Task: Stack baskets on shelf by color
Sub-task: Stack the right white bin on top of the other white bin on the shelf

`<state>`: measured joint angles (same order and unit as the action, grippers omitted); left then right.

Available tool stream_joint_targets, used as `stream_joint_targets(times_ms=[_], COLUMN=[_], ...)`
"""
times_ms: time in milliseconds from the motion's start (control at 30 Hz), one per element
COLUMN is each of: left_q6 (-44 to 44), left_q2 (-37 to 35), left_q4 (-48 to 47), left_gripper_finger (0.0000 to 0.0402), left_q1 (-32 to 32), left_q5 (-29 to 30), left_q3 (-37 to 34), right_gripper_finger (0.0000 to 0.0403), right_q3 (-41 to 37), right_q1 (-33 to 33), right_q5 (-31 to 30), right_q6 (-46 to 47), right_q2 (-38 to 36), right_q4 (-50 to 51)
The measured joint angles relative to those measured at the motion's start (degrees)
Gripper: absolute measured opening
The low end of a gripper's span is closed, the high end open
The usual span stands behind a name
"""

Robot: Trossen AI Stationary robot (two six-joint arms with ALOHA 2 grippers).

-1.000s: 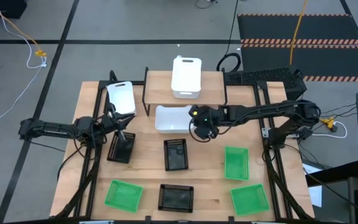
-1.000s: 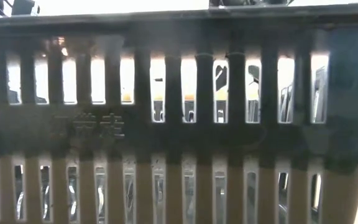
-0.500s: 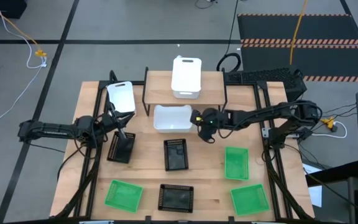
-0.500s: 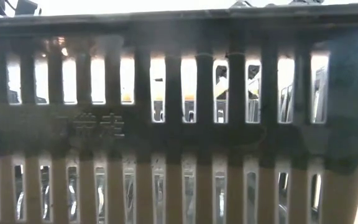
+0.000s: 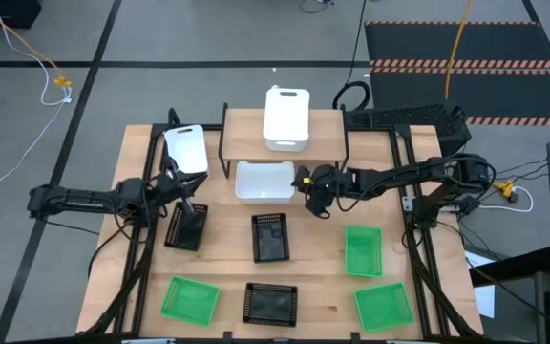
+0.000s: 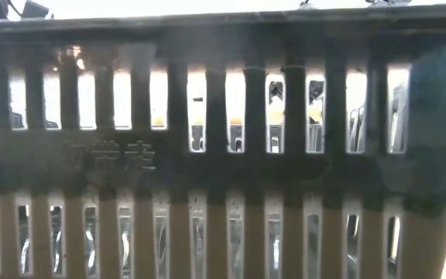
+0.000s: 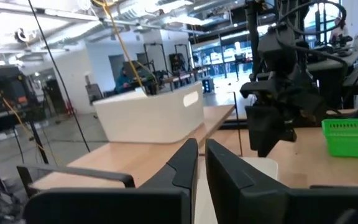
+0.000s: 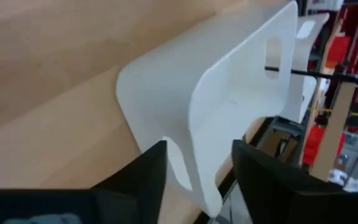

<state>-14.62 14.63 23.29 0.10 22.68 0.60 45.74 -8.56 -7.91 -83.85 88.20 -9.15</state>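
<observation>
The shelf [image 5: 244, 129] stands at the far middle with one white basket [image 5: 286, 117] on top. A second white basket [image 5: 264, 180] lies on the table in front of it. My right gripper [image 5: 309, 182] is open at this basket's right end, one finger on each side of its end wall. The third white basket [image 5: 186, 149] lies far left. My left gripper [image 5: 185, 188] hovers shut between it and a black basket [image 5: 186, 227], holding nothing. Two more black baskets [image 5: 270, 237] [image 5: 270, 304] and three green ones [image 5: 363, 250] [image 5: 384, 306] [image 5: 190, 298] lie nearer. My right gripper stands open astride the white basket's right end wall [image 8: 197, 155], the one with the handle hole, coming from the table's right and slanting down. I cannot tell whether a finger [image 8: 151, 171] touches the wall. The basket lies flat on the table.
A black mesh basket's wall [image 6: 223, 155] fills the low view and hides the table behind it. In the left wrist view, past the shut fingers [image 7: 201, 168], the shelf's white basket [image 7: 151, 115] and my right arm [image 7: 278, 118] show. Bare wood lies between the basket rows.
My right gripper has sunk a little and shifted toward the near edge while its wrist rolled. The white basket at its fingers has settled flat in front of the shelf. My left arm has kept still.
</observation>
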Motion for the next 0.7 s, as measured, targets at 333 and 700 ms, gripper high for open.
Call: stream_joint_targets(times_ms=[333,700], left_q6=[3.0,-0.7], left_q2=[0.0,0.0], left_q4=[-0.7,-0.8], left_gripper_finger=[0.0035,0.0035], left_q1=[0.0,0.3], left_q5=[0.0,0.1], left_q3=[0.0,0.0], right_gripper_finger=[0.0219,0.0077], right_q3=[2.5,3.3], right_q1=[-2.8,-0.8], right_q5=[2.1,0.5], right_q6=[-7.3,-4.0], right_q2=[7.9,6.2], right_q4=[-1.1,5.2])
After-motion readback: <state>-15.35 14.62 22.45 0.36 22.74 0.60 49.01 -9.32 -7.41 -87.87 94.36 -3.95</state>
